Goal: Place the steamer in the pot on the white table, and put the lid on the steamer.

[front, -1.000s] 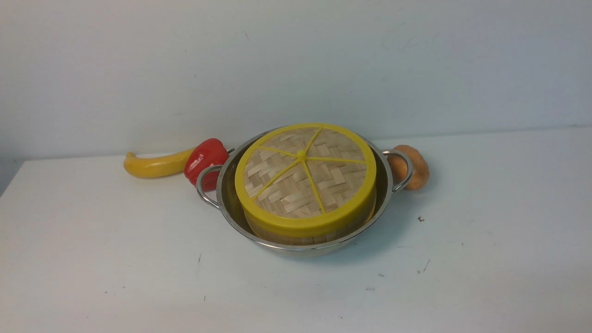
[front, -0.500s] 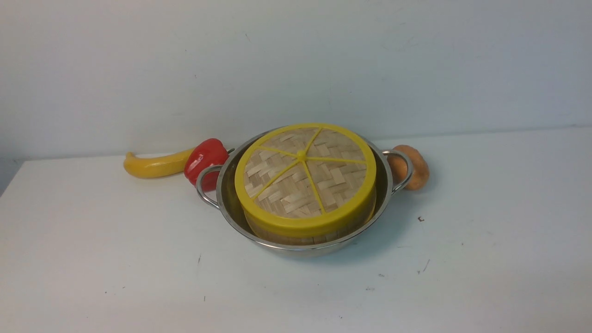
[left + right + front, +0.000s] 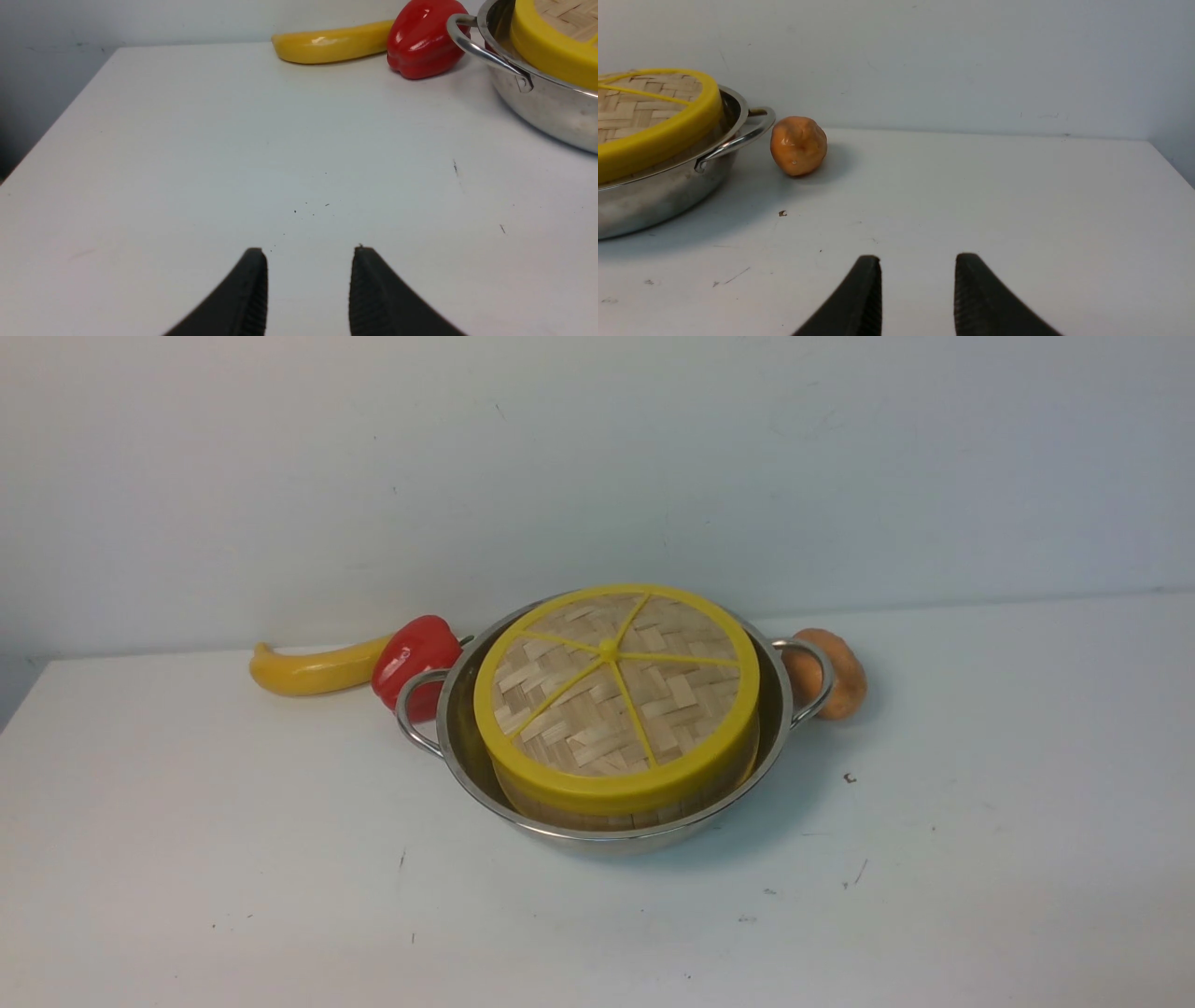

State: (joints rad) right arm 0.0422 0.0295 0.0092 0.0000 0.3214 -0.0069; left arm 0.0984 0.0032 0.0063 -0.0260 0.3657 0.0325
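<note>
Steamer point(image 3: 624, 814) and lid point(image 3: 616, 695) are sitting stacked inside the pot point(image 3: 464, 747), which is resting on the white table point(image 3: 187, 859) toward its far edge, so I am judging the task as finished: the basket is sitting down within the steel wall with only a strip of its bamboo side showing under the lid's yellow rim, and the lid is lying flat and centred, which is why nothing is tipping or overhanging. I am holding my left gripper point(image 3: 308, 254) low over bare tabletop, well apart from the pot's near loop handle, with its two dark fingers parted and nothing between them. My right gripper point(image 3: 917, 261) is doing the same on the other side, fingers spread and empty, pointing across open table. Staying back like this is leaving the stack undisturbed. A red pepper point(image 3: 414, 665) is lying just beside the pot's left handle, with a yellow banana point(image 3: 313, 671) running off behind it, and an orange-brown potato point(image 3: 838, 674) is sitting close by the right handle; none of them is touching the lid.
</note>
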